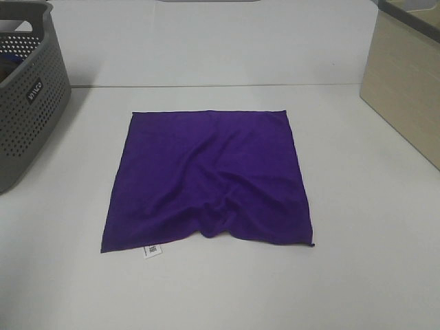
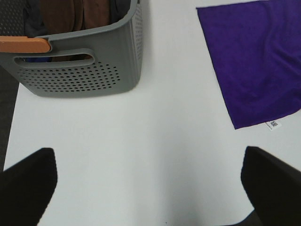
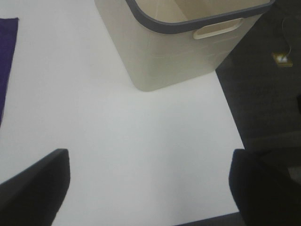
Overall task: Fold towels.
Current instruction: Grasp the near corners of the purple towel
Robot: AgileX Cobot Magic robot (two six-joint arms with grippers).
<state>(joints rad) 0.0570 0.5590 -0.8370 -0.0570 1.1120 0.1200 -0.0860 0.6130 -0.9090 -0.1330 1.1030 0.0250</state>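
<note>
A deep purple square towel (image 1: 210, 175) lies spread flat on the white table, with a ripple near its front edge and a small white tag (image 1: 152, 251) at its front left corner. The left wrist view shows part of it (image 2: 256, 61) with the tag (image 2: 273, 125); the right wrist view shows only a sliver of it (image 3: 5, 56). Neither gripper shows in the exterior high view. My left gripper (image 2: 148, 188) is open and empty over bare table between the basket and the towel. My right gripper (image 3: 148, 188) is open and empty over bare table near the beige bin.
A grey perforated basket (image 1: 27, 89) stands at the left edge; the left wrist view shows cloths inside it (image 2: 80, 66). A beige bin with a dark rim (image 1: 405, 75) stands at the right and also shows in the right wrist view (image 3: 183, 42), with the table's edge and dark floor (image 3: 263, 103) next to it.
</note>
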